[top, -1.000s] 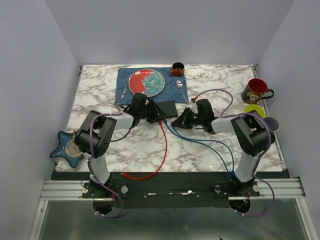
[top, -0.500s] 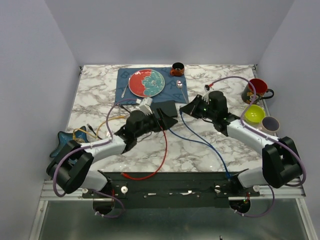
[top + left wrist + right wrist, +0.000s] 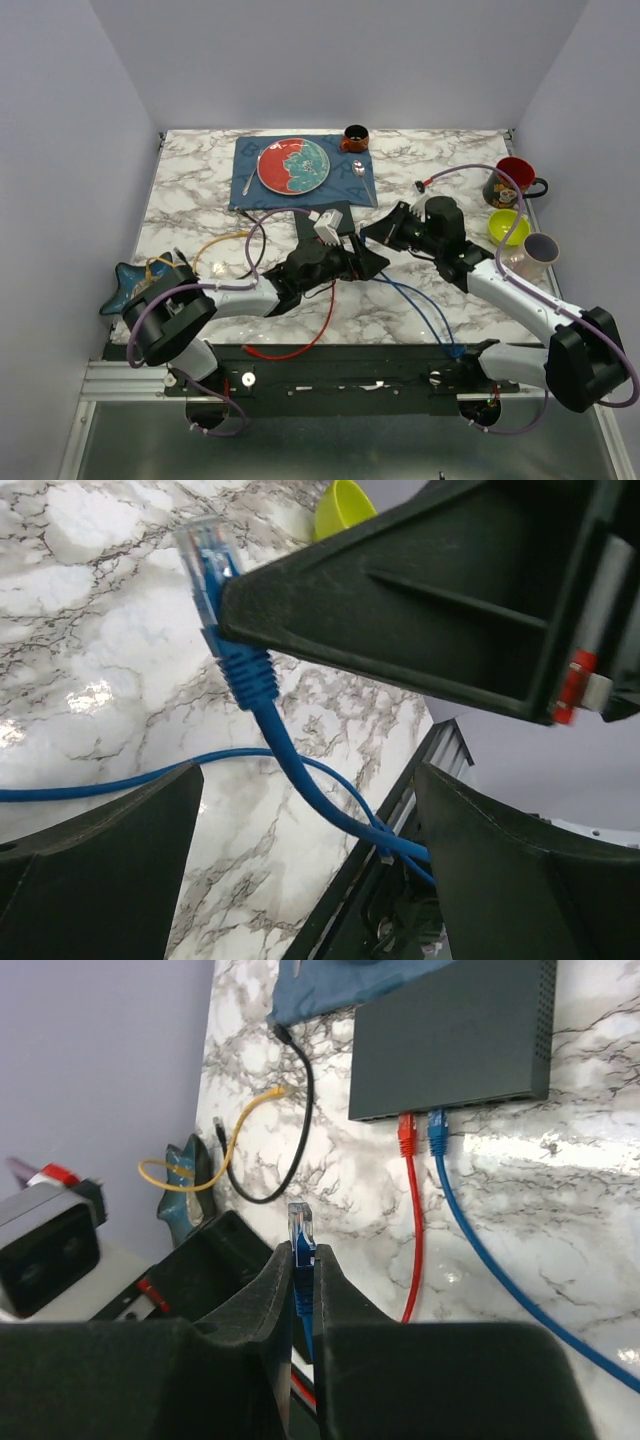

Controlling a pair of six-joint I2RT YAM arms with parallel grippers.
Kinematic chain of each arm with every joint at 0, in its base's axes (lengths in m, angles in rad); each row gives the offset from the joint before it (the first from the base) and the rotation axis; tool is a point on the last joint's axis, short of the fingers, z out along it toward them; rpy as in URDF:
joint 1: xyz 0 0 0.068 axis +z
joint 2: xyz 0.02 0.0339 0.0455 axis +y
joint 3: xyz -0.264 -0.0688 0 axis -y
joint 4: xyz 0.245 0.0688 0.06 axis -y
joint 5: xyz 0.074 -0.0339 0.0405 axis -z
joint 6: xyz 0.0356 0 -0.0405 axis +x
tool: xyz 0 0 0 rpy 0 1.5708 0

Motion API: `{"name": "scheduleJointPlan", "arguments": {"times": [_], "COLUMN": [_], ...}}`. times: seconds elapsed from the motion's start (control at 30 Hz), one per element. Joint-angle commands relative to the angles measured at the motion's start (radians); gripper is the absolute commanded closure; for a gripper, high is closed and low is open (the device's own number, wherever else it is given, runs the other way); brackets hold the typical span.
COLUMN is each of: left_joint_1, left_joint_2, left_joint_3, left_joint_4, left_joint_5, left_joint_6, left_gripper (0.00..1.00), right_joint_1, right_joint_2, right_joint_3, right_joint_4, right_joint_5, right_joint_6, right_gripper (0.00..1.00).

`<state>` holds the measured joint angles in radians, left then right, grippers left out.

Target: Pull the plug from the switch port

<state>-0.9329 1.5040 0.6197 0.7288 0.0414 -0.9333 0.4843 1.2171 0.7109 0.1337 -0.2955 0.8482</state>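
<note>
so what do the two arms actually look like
The left arm and right arm share one build: white tube links between bulky black joints, each trailed by a thin purple cable. The left hand and right hand are matte black angular plastic with flat, wedge-shaped fingers.

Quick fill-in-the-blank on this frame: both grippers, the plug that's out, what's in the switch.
1. The right gripper is shut on a ___ plug with a clear tip.
2. The left gripper has its jaws ___.
3. Two cables are plugged into the switch: a blue cable and beside it a ___ one.
Missing words: blue; open; red.
</note>
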Motion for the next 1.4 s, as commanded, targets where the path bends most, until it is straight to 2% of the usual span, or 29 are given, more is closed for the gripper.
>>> {"name": "scheduleJointPlan", "arguments": {"times": [0.0,0.07,0.17,0.2,0.23,0.27,0.3,0.33,0.37,0.43,0.47,0.5,0.53,0.6,0.73,0.9,1.0,1.17,1.3,1.37], "left_joint_1": [-0.006,-0.006,-0.006,-0.006,-0.006,-0.004,-0.003,-0.001,0.003,0.020,0.028,0.042,0.051,0.069,0.178,0.292,0.316,0.354,0.460,0.573], "left_joint_2": [0.065,0.091,0.101,0.096,0.076,0.059,0.036,-0.020,-0.056,-0.181,-0.229,-0.276,-0.375,-0.477,-0.739,-0.834,-0.841,-0.795,-0.745,-0.667], "left_joint_3": [0.005,-0.011,0.018,0.029,0.034,0.038,0.037,0.031,0.019,0.017,0.026,0.037,0.049,0.084,0.127,0.259,0.301,0.411,0.491,0.541], "left_joint_4": [0.116,0.168,0.179,0.147,0.126,0.104,0.051,0.023,-0.009,-0.165,-0.234,-0.397,-0.490,-0.724,-0.998,-1.303,-1.362,-1.496,-1.496,-1.490], "left_joint_5": [-0.019,-0.012,0.015,0.020,0.020,0.017,0.008,-0.012,-0.024,-0.041,-0.098,-0.124,-0.165,-0.286,-0.403,-0.486,-0.511,-0.688,-0.715,-0.701], "left_joint_6": [-0.053,-0.081,-0.073,-0.065,-0.056,-0.035,-0.021,-0.009,0.016,0.034,0.047,0.075,0.085,0.099,0.114,0.178,0.223,0.223,0.261,0.275], "left_gripper": [0.13,0.20,0.49,0.75,0.86,0.95,1.00,1.00,1.00,1.00,1.00,1.00,1.00,1.00,1.00,1.00,1.00,1.00,1.00,1.00], "right_joint_1": [0.019,0.025,0.039,0.039,0.039,0.039,0.039,0.039,0.040,0.037,0.037,0.036,0.037,0.037,0.033,0.034,0.034,0.034,0.034,0.034], "right_joint_2": [-0.048,-0.057,-0.060,-0.060,-0.064,-0.070,-0.074,-0.080,-0.088,-0.126,-0.142,-0.178,-0.197,-0.234,-0.287,-0.269,-0.239,-0.231,-0.228,-0.222], "right_joint_3": [-0.028,-0.031,-0.034,-0.034,-0.033,-0.030,-0.022,-0.018,0.002,0.016,0.030,0.035,0.039,0.048,0.044,0.035,0.039,0.027,0.019,0.024], "right_joint_4": [-0.028,-0.029,-0.031,-0.035,-0.040,-0.045,-0.069,-0.084,-0.104,-0.156,-0.170,-0.192,-0.203,-0.227,-0.235,-0.233,-0.233,-0.230,-0.229,-0.227], "right_joint_5": [0.015,0.004,0.004,0.004,0.004,0.004,0.009,0.018,0.054,0.097,0.146,0.174,0.199,0.272,0.334,0.305,0.262,0.245,0.239,0.231], "right_joint_6": [0.015,0.020,0.012,0.009,0.005,-0.012,-0.018,-0.024,-0.034,-0.044,-0.050,-0.055,-0.057,-0.058,-0.052,-0.041,-0.043,-0.046,-0.049,-0.047], "right_gripper": [0.99,0.99,0.99,0.99,0.98,0.93,0.81,0.60,0.53,0.43,0.41,0.40,0.37,0.35,0.32,0.32,0.32,0.34,0.35,0.35]}}
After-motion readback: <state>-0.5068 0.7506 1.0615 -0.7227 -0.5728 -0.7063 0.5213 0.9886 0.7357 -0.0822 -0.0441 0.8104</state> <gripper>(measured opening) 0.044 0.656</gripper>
